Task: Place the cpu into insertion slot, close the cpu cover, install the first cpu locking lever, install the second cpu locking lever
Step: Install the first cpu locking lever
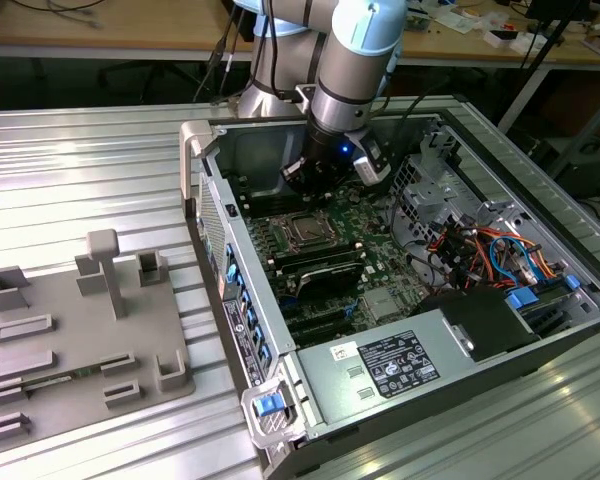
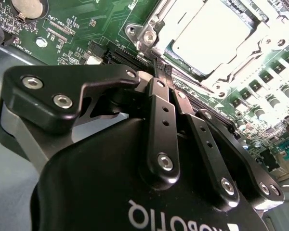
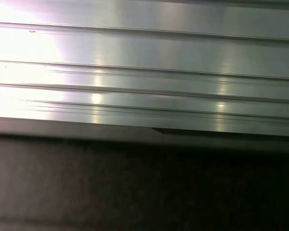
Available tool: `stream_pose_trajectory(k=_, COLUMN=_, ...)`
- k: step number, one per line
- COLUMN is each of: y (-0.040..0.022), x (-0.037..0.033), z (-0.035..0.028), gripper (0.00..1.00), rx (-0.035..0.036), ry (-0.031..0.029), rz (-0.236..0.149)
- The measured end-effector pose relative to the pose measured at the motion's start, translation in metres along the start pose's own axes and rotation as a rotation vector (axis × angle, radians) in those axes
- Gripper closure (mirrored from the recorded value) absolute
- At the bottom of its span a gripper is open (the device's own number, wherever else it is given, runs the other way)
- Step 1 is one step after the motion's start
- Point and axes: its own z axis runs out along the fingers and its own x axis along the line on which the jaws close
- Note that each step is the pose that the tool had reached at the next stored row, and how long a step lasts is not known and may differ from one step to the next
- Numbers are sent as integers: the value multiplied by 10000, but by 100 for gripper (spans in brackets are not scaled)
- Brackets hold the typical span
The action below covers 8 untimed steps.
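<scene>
Ribbed metal tabletop (image 1: 90, 170) under everything; grey jig plate (image 1: 70, 340) at exterior view's left, well apart from the work. Open PC case (image 1: 400, 385) lying on its side, green mobo (image 2: 82, 26) exposed. Arm (image 1: 355, 60) coming down near-vertical into the case's far end, wrist angled a bit toward exterior view's left.

Pincer (image 2: 159, 72) low over the board, fingers (image 2: 160, 115) pressed together, apparently nothing between them, tips just beside the socket's corner. Socket (image 1: 302, 228) lies just ahead of the tips in second wrist view; in exterior view just nearer the camera than the pincer (image 1: 315, 180).

Cpu (image 2: 209, 31) already seated in the socket, flat, dull silver top showing. Cover (image 2: 241, 62) looks down around it, shiny frame edging the chip; hinge side hard to tell. Thin lever (image 2: 160, 67) runs along the socket edge right at the fingertips; touching or just clear, can't tell. Judging by that: lever step in hand.
</scene>
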Motion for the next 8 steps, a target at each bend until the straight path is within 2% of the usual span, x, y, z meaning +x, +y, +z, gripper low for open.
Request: stream_pose_trajectory(k=8, y=3, x=0, z=-28, gripper=89, rx=-6, ry=-4, rz=2)
